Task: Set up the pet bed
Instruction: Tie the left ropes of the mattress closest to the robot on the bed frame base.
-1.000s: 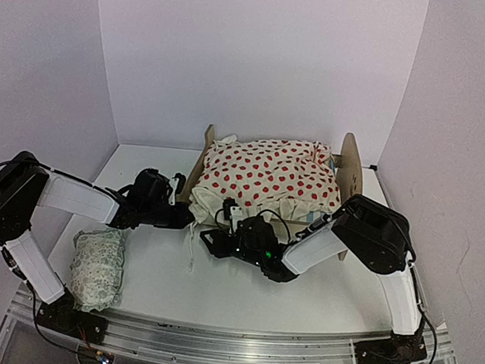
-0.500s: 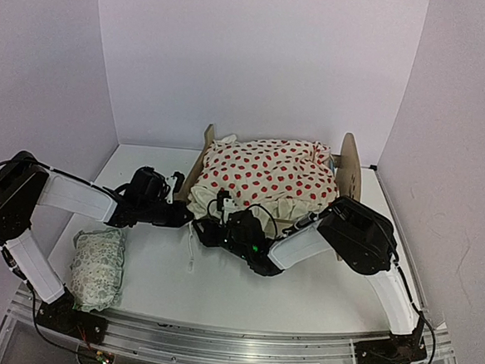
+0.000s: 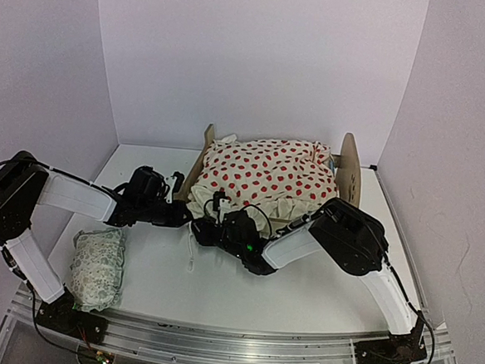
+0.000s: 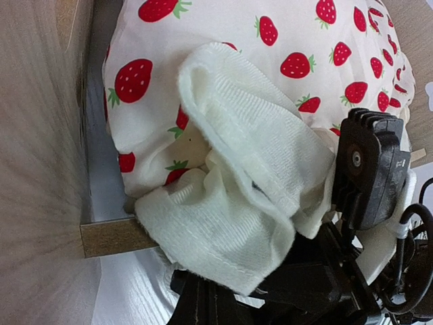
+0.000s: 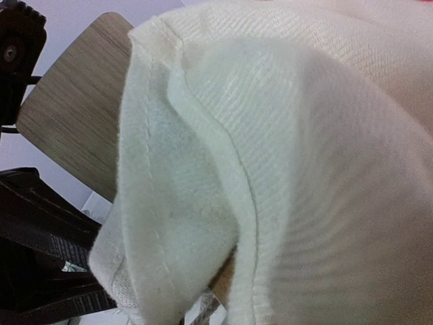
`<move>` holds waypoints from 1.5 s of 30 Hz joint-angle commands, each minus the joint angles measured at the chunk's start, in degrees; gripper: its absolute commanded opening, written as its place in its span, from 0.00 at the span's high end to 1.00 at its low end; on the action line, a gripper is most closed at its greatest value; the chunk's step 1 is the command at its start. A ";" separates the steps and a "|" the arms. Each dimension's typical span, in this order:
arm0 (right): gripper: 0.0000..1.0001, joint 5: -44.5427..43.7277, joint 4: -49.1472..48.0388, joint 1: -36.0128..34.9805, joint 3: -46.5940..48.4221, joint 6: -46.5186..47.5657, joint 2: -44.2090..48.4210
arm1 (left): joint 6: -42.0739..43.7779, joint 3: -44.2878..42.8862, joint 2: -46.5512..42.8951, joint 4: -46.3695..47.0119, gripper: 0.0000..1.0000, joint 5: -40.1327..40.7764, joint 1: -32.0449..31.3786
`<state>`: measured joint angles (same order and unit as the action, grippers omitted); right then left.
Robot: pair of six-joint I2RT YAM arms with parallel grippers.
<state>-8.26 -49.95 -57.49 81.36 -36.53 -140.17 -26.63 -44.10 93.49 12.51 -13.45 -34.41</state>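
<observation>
Both grippers sit together at one corner of the pet bed [image 3: 349, 164], so I read them side by side. My left gripper [image 3: 182, 217] has its jaws closed tight. The cream ruffle [image 4: 237, 183] of the strawberry-print blanket [image 3: 268, 174] droops over its fingertips, and I cannot tell whether any cloth is pinched between them. Just ahead of it, on the left of its wrist view, stands the bed's plywood end board [image 4: 40, 149], with the blanket bulging over the frame beyond. The right gripper [image 3: 206, 231] lies just beside the left one, nosed into the same ruffle. Its wrist view is filled with cream cloth, its fingers are hidden, and it stands partly open. Past that cloth the plywood end board shows at the upper left. The bed stands just beyond both grippers on the white table [image 3: 301, 294], with the blanket covering its top. A small patterned pillow [image 3: 98, 265] lies well behind the left gripper, near that arm's base.
</observation>
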 commanded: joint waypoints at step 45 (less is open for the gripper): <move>1.00 -14.39 19.35 0.51 4.82 -11.54 6.13 | 9.99 2.01 -12.56 -22.22 0.23 5.74 -6.68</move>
<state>-16.60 -36.49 -57.46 83.95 -44.12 -137.99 -18.77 -42.12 80.90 -7.91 -8.78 -38.29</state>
